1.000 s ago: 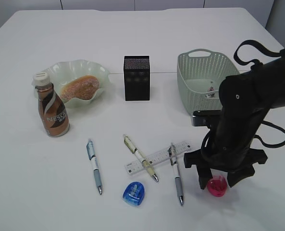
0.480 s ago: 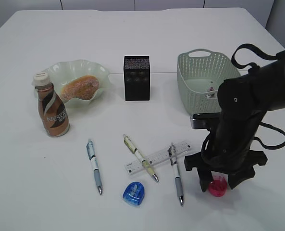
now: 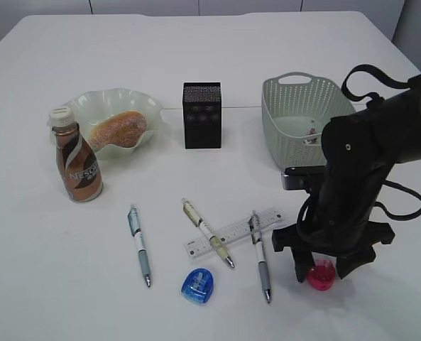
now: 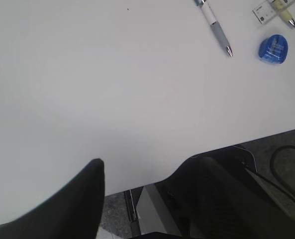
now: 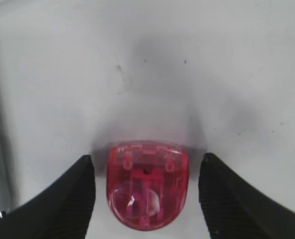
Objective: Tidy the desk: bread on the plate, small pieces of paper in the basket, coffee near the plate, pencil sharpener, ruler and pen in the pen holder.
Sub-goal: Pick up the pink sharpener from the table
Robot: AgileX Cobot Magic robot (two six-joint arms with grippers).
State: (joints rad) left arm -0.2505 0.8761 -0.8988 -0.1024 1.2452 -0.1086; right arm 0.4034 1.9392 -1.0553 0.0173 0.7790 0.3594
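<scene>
Translucent pink plastic pencil sharpener (image 5: 147, 185), rounded and glossy, rests on the smooth white bench (image 3: 196, 71) between the right gripper's (image 5: 146, 196) parted black jaws, untouched.

Exterior view: camera set at about chest height at the near edge, looking down at a slant across the desk (image 3: 196, 64), taking in the whole layout. Left wrist view: camera well above the near desk edge, facing down; floor visible beyond the edge; it shares the blue sharpener (image 4: 273, 48) with the exterior view (image 3: 199, 285). Right wrist view: very close, facing straight down on the pink sharpener (image 5: 147, 184), also seen in the exterior view (image 3: 321, 275).
</scene>
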